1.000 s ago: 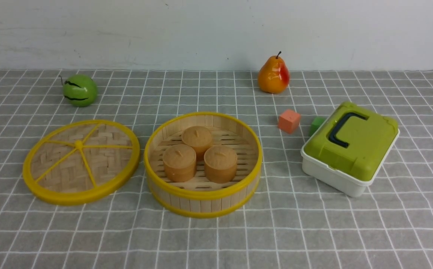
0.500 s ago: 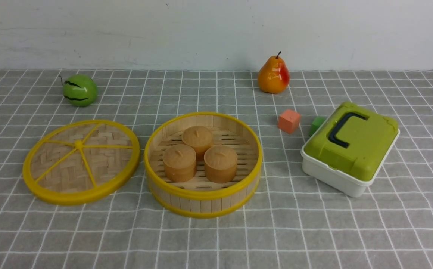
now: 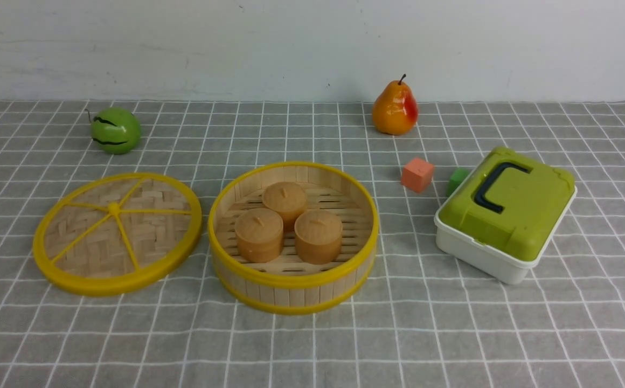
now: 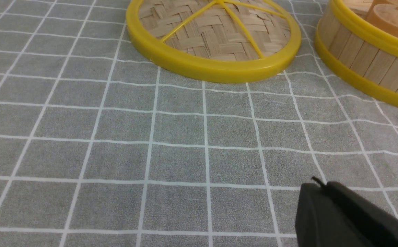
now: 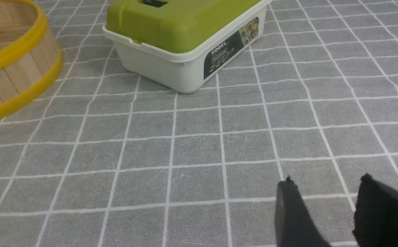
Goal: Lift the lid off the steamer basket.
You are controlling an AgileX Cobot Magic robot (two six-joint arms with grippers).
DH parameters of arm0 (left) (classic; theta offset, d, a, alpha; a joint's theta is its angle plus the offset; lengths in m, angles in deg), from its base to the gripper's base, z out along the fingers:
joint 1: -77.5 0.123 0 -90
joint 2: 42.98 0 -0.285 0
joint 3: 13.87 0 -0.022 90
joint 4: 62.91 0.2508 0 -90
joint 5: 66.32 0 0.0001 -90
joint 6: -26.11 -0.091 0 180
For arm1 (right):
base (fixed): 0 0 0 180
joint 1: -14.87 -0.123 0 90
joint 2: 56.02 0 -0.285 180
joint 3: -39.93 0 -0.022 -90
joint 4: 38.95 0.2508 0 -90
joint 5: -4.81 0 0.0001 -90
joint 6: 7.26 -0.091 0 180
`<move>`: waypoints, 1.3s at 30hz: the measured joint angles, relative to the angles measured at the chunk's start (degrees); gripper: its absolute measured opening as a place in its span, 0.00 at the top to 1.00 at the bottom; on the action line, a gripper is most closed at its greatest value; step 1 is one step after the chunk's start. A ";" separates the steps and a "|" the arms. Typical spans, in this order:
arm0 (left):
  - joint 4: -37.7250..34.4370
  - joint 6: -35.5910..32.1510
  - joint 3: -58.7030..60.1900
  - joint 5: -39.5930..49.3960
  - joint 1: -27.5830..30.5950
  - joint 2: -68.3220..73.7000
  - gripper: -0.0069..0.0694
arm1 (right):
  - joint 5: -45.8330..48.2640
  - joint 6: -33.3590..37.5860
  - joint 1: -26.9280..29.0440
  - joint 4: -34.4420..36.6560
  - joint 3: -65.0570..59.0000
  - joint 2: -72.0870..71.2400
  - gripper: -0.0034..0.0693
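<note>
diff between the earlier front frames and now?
Nothing visibly changed. Lid lies beside the basket, the three buns in it, pear, melon, blocks and green-lidded box all stayed put; neither tool shows in the front view.

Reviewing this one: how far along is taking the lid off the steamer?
Done, it seems: the lid lies flat on the table beside the steamer basket, whose three small buns show uncovered. In hand: nothing; the left fingers are shut on nothing. Left: apparently nothing.
</note>
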 joint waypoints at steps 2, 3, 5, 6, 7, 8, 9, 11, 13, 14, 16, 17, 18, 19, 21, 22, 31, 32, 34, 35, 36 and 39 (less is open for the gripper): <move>0.00 0.00 0.00 0.00 0.00 0.00 0.89 | 0.00 0.00 0.00 0.00 0.00 0.00 0.62; 0.00 0.00 0.00 0.00 0.00 0.00 0.89 | 0.00 0.00 0.00 0.00 0.00 0.00 0.62; 0.00 0.00 0.00 0.00 0.00 0.00 0.89 | 0.00 0.00 0.00 0.00 0.00 0.00 0.62; 0.00 0.00 0.00 0.00 0.00 0.00 0.89 | 0.00 0.00 0.00 0.00 0.00 0.00 0.62; 0.00 0.00 0.00 0.00 0.00 0.00 0.89 | 0.00 0.00 0.00 0.00 0.00 0.00 0.62; 0.00 0.00 0.00 0.00 0.00 0.00 0.89 | 0.00 0.00 0.00 0.00 0.00 0.00 0.62; 0.00 0.00 0.00 0.00 0.00 0.00 0.89 | 0.00 0.00 0.00 0.00 0.00 0.00 0.62; 0.00 0.00 0.00 0.00 0.00 0.00 0.89 | 0.00 0.00 0.00 0.00 0.00 0.00 0.62; 0.00 0.00 0.00 0.00 0.00 0.00 0.89 | 0.00 0.00 0.00 0.00 0.00 0.00 0.62; 0.00 0.00 0.00 0.00 0.00 0.00 0.89 | 0.00 0.00 0.00 0.00 0.00 0.00 0.62; 0.00 0.00 0.00 0.00 0.00 0.00 0.89 | 0.00 0.00 0.00 0.00 0.00 0.00 0.62; 0.00 0.00 0.00 0.00 0.00 0.00 0.88 | 0.00 0.00 0.00 0.00 0.00 0.00 0.62; 0.00 0.00 0.00 0.00 0.00 0.00 0.88 | 0.00 0.00 0.00 0.00 0.00 0.00 0.62; 0.00 0.00 0.00 0.00 0.00 0.00 0.88 | 0.00 0.00 0.00 0.00 0.00 0.00 0.62; 0.00 0.00 0.00 0.00 0.00 0.00 0.88 | 0.00 0.00 0.00 0.00 0.00 0.00 0.62; 0.00 0.00 0.00 0.00 0.00 0.00 0.88 | 0.00 0.00 0.00 0.00 0.00 0.00 0.62; 0.00 0.00 0.00 0.00 0.00 0.00 0.87 | 0.00 0.00 0.00 0.00 0.00 0.00 0.62; 0.00 0.00 0.00 0.00 0.00 0.00 0.87 | 0.00 0.00 0.00 0.00 0.00 0.00 0.62; 0.00 0.00 0.00 0.00 0.00 0.00 0.87 | 0.00 0.00 0.00 0.00 0.00 0.00 0.62; 0.00 0.00 0.00 0.00 0.00 0.00 0.87 | 0.00 0.00 0.00 0.00 0.00 0.00 0.62; 0.00 0.00 0.00 0.00 0.00 0.00 0.87 | 0.00 0.00 0.00 0.00 0.00 0.00 0.62; 0.00 0.00 0.00 0.00 0.00 0.00 0.87 | 0.00 0.00 0.00 0.00 0.00 0.00 0.62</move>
